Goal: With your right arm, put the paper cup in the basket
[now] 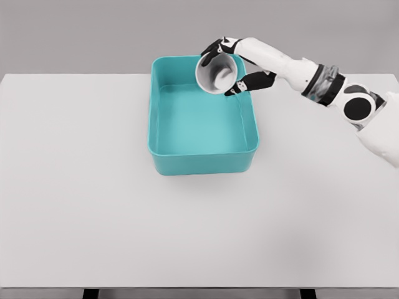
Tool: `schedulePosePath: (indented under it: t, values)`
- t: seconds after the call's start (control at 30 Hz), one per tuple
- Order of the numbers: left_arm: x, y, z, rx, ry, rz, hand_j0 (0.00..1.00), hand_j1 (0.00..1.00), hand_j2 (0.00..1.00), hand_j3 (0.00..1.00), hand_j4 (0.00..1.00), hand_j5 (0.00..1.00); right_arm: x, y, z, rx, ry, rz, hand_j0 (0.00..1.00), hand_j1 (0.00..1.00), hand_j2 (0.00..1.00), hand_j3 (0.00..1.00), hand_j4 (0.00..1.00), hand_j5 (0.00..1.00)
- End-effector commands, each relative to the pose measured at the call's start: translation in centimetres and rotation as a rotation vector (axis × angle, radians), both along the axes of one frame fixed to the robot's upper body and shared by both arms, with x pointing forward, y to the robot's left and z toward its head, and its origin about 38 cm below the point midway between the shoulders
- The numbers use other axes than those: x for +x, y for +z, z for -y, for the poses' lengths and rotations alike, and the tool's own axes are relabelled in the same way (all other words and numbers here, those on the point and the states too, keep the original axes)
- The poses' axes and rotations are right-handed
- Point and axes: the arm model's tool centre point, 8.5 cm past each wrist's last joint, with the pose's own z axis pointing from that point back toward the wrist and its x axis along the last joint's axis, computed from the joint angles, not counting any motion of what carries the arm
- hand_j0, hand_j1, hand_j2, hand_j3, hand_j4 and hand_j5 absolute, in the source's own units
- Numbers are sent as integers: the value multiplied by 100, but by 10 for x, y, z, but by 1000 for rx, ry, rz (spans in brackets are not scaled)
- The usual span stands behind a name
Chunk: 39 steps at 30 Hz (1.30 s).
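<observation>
Paper cup (216, 73) is off the table, held in the upper middle of the frame, tipped so its open mouth faces the camera and down-left.

Near to far:
- White table (124, 218) fills the lower and middle frame; the near part carries nothing relevant.
- Teal basket (202, 159) sits at frame centre, open top, interior looks empty.
- Cup hangs over the basket's far right corner, overlapping the rear rim in this view. Whether it sits above the interior or just behind the rim cannot be told from one camera.
- Right hand (240, 65) comes in from the right edge, arm stretched toward upper centre. Dark fingers (252, 81) wrap the cup's wall from the right and behind; grasp looks closed and firm.
- Left arm is out of frame.

Step, as judged: carry phase is near its end and release is not yet done.

Next move calls for bringing the cup clearly inside the rim, lowering slightly, then spreading the fingers. The tilt suggests the cup may roll on landing.
</observation>
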Motion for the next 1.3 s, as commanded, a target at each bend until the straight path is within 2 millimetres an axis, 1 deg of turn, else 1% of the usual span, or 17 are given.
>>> schedulePosePath:
  t: [0.0, 0.07, 0.13, 0.27, 0.37, 0.4, 0.43, 0.7, 0.73, 0.87, 0.93, 1.03, 1.07, 1.1, 1.13, 1.17, 1.27]
  values:
    - [0, 0, 0, 0, 0, -1, 100, 100, 100, 100, 100, 100, 0, -3, -4, -29, -21, 75, 63, 63, 63, 63, 63, 63]
    - [0, 0, 0, 0, 0, 1, 100, 100, 100, 100, 100, 100, 0, 1, -7, -42, -35, 148, 64, 64, 64, 64, 64, 64]
    - [0, 0, 0, 0, 0, -1, 100, 100, 100, 100, 100, 100, -1, -1, -9, -51, -39, 186, 65, 65, 65, 65, 65, 65]
    - [0, 0, 0, 0, 0, 1, 100, 100, 100, 100, 100, 100, -2, -4, -12, -60, -30, 184, 69, 69, 69, 69, 69, 69]
    - [0, 0, 0, 0, 0, -1, 100, 100, 100, 100, 100, 100, -2, -6, -13, -64, -27, 180, 75, 75, 75, 75, 75, 75]
    - [0, 0, 0, 0, 0, 1, 100, 100, 100, 100, 100, 100, -2, -6, -12, -66, -28, 179, 83, 83, 83, 83, 83, 83]
    - [0, 0, 0, 0, 0, 1, 100, 100, 100, 100, 100, 100, -2, -7, -12, -71, -27, 178, 99, 99, 99, 99, 99, 99]
    - [0, 0, 0, 0, 0, -1, 100, 100, 100, 100, 100, 100, 1, 5, -6, -79, -38, 204, 100, 100, 100, 100, 100, 100]
    - [0, 0, 0, 0, 0, -1, 100, 100, 100, 100, 100, 100, 2, 9, -2, -86, -44, 211, 100, 100, 100, 100, 100, 100]
    - [0, 0, 0, 0, 0, -1, 100, 100, 100, 100, 100, 100, 5, 23, 1, -90, -50, 239, 100, 100, 100, 100, 100, 100]
    - [0, 0, 0, 0, 0, -1, 100, 100, 100, 100, 100, 100, 6, 28, 13, -113, -67, 251, 100, 100, 100, 100, 100, 100]
    - [0, 0, 0, 0, 0, 1, 100, 100, 100, 100, 100, 100, 6, 32, 47, -149, -124, 253, 100, 100, 100, 100, 100, 100]
    - [0, 0, 0, 0, 0, -1, 100, 100, 100, 100, 100, 100, 5, 33, 66, -166, -156, 251, 100, 100, 100, 100, 100, 100]
    - [0, 0, 0, 0, 0, -1, 100, 100, 100, 100, 100, 100, 4, 34, 75, -175, -171, 249, 100, 100, 100, 100, 100, 100]
    - [0, 0, 0, 0, 0, 1, 100, 100, 100, 100, 100, 100, 2, 32, 90, -195, -196, 244, 100, 100, 100, 100, 100, 100]
    - [0, 0, 0, 0, 0, -1, 100, 100, 100, 100, 100, 100, -4, 26, 112, -224, -228, 227, 100, 100, 100, 100, 100, 100]
    - [0, 0, 0, 0, 0, -1, 100, 100, 100, 100, 100, 100, -11, 14, 132, -281, -253, 199, 100, 100, 100, 100, 100, 100]
